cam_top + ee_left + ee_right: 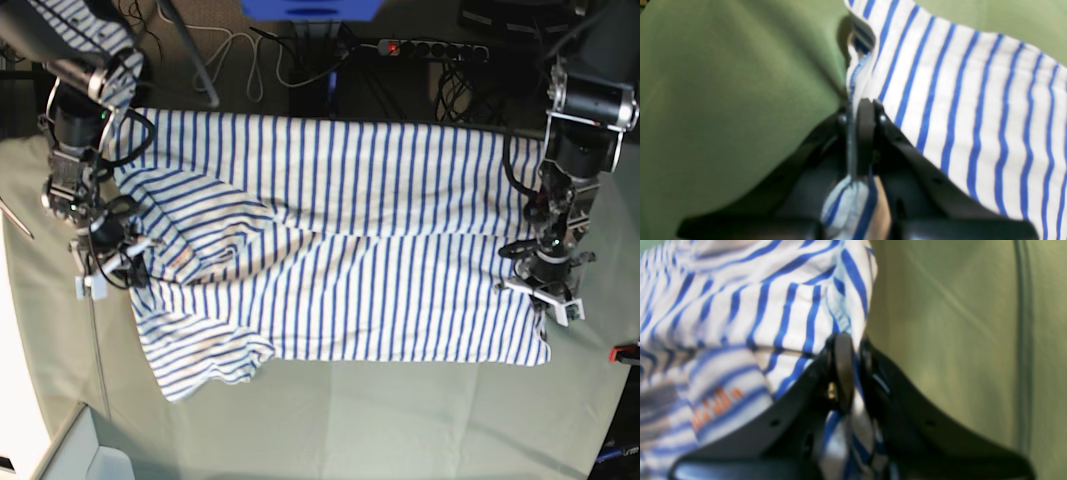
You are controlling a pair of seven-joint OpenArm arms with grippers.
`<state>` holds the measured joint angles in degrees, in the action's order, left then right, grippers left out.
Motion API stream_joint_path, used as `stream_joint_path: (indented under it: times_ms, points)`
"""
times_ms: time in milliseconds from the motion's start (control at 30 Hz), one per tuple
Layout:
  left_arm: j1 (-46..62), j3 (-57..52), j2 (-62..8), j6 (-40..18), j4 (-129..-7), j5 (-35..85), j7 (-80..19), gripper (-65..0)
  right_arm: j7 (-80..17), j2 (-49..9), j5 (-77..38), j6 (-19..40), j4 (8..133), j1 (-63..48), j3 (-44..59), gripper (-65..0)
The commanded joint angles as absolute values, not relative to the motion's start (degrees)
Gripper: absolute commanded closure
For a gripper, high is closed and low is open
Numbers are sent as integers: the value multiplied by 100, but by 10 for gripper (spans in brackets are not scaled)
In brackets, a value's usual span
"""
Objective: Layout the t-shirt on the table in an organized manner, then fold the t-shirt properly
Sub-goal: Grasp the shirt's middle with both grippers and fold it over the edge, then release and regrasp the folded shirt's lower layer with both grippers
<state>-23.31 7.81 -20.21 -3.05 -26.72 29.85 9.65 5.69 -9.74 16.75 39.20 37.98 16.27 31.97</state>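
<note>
**Both grippers clamped on the shirt's edges**

Closest to your left wrist camera, the left gripper has its black fingers pressed together on a fold of the t-shirt; a bunch of striped cloth pokes out behind the jaws, toward the lens. The rest of the shirt runs off to the right of that view, with the green table bare to the left.

In your right wrist view, the right gripper is likewise clamped on a pinch of the t-shirt, with cloth gathered between and behind the jaws. The fabric there is rumpled, and small orange marks show on a lower fold.

From the base view, you see the t-shirt spread wide across the table, stripes running vertically. The left gripper holds the edge on that view's right, near the lower corner. The right gripper holds the opposite, crumpled side, where the cloth lies in loose folds.
</note>
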Motion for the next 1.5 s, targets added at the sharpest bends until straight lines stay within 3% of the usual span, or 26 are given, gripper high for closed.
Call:
stream_joint_path:
  times_ms: [0,267,467,733,1033,1100,1167,1233,1333,1467]
  points:
    - [-2378,760,-2114,-426,-2941,2985,1033,0,488,-919,1745,4000,4119,1569,3204,0]
    - [-1332,-488,-2079,-426,-4171,2985,1024,0,488,-505,1692,4000,5798,857,3213,0]
    - [-673,-673,-2079,-426,-5042,2985,1015,0,453,-444,769,4000,6466,418,3196,0]
    - [-92,-1033,-2070,-462,-5596,2985,435,0,488,-453,84,4000,6985,-453,3204,0]
    - [22,-1165,-2000,-470,-5631,2976,163,-12,470,-488,75,4000,6914,-690,3169,0]
    - [4,-1200,-2000,-479,-5631,2976,-127,-61,444,-497,75,4000,6941,-690,3169,0]
    - [-4,-1218,-2000,-479,-5675,2976,-338,-162,444,-541,75,4000,6949,-690,3187,-19]
    - [48,-1218,-2000,-462,-5859,2976,-382,-268,435,-637,75,4000,6932,-725,3169,-86]
    - [215,-1262,-2000,-470,-6211,2976,-365,-374,488,-681,75,4000,6993,-813,3169,-195]
    - [295,-1684,-1877,-470,-6826,2985,-400,-437,488,-681,57,4000,7240,-813,3213,-303]
